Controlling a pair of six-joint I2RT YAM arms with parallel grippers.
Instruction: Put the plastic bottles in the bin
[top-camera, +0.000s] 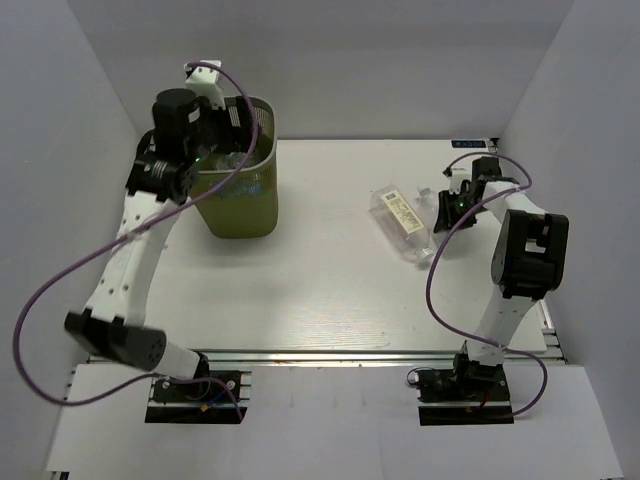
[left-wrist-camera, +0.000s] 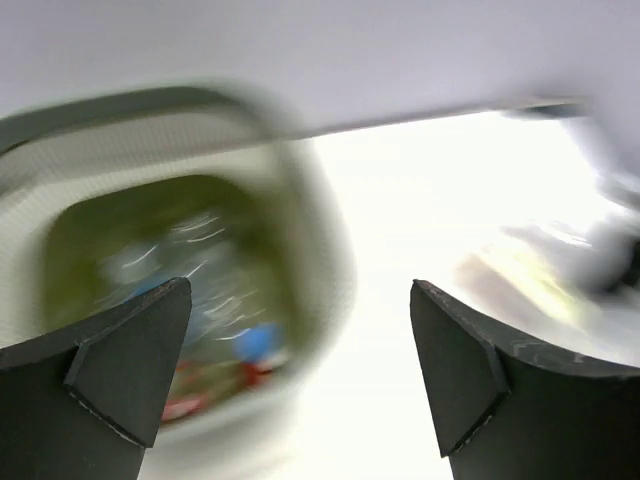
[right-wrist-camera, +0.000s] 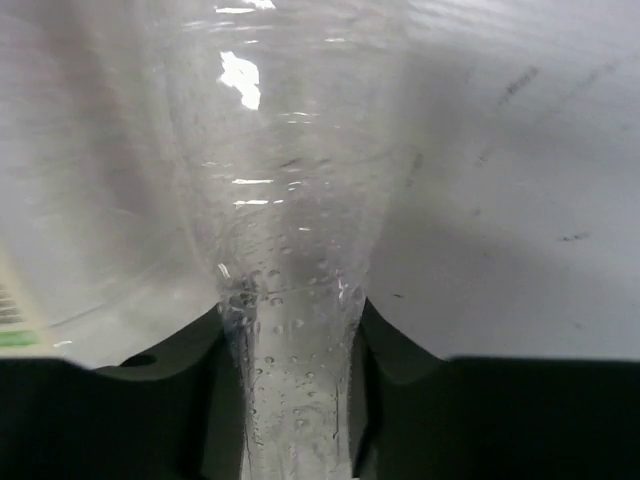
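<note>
Tabletop (top-camera: 330, 290): bin (top-camera: 245, 208) far-left, bottle (top-camera: 400, 215) right

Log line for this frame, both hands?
left hand: open, empty, over bin | bin: bottles inside | right hand: shut on clear bottle | clear bottle: not yet in bin

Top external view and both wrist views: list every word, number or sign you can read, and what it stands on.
None can be read.
Cream label on the plastic bottle on the table: dark print, too small to read.
In the bin, the bottles: labels blurred.
Right wrist view: held bottle bare clear plastic; label edge at far left, print blurred.
</note>
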